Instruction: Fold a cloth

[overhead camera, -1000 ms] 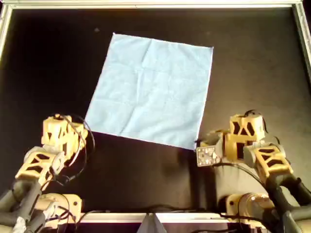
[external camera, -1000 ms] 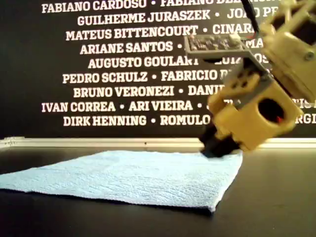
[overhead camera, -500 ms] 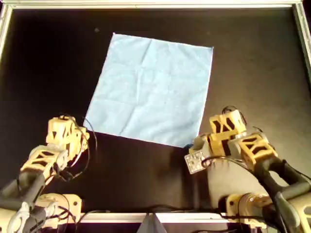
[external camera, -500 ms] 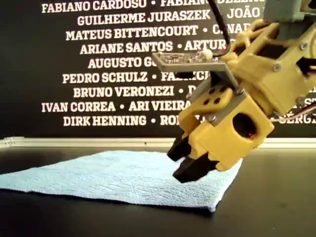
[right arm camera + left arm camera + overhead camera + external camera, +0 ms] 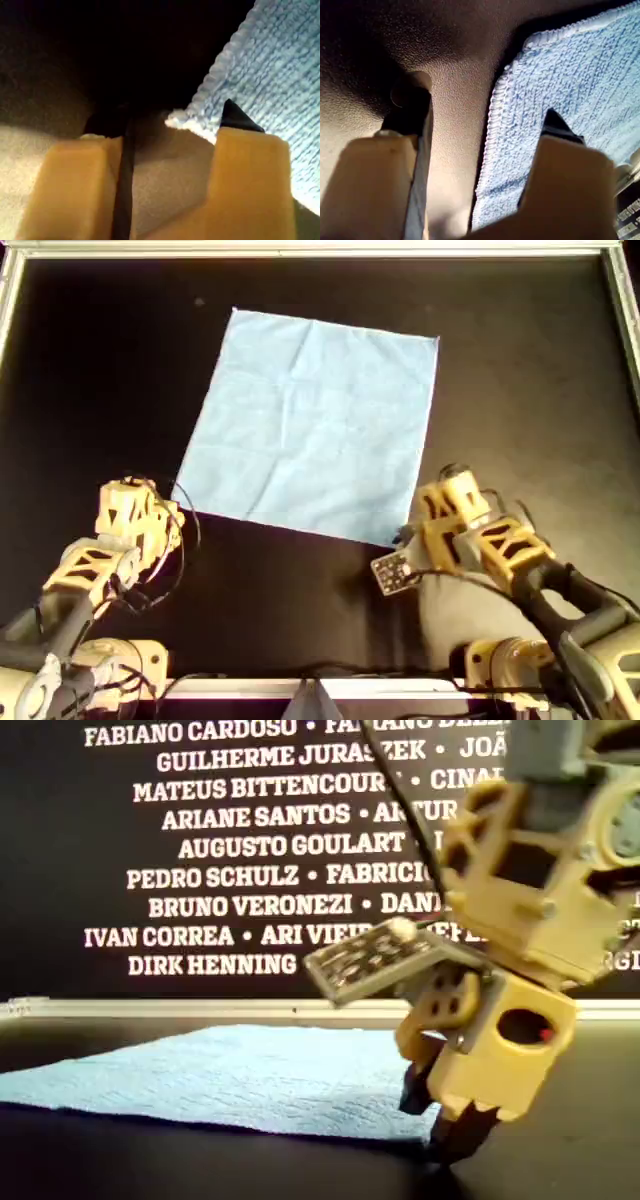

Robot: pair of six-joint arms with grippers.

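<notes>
You see the cloth [image 5: 315, 425] lying flat on the table [image 5: 100, 370], unmoved. The arm [image 5: 480, 540] at the overhead view's right has swung in and dropped since half a second ago, and its tips now stand at the cloth's near corner. My first hand [image 5: 482, 107] is spread, one finger [image 5: 410, 115] on bare table and the other over the cloth's edge. My second hand [image 5: 170, 117] is spread too, with a cloth corner between its fingers
</notes>
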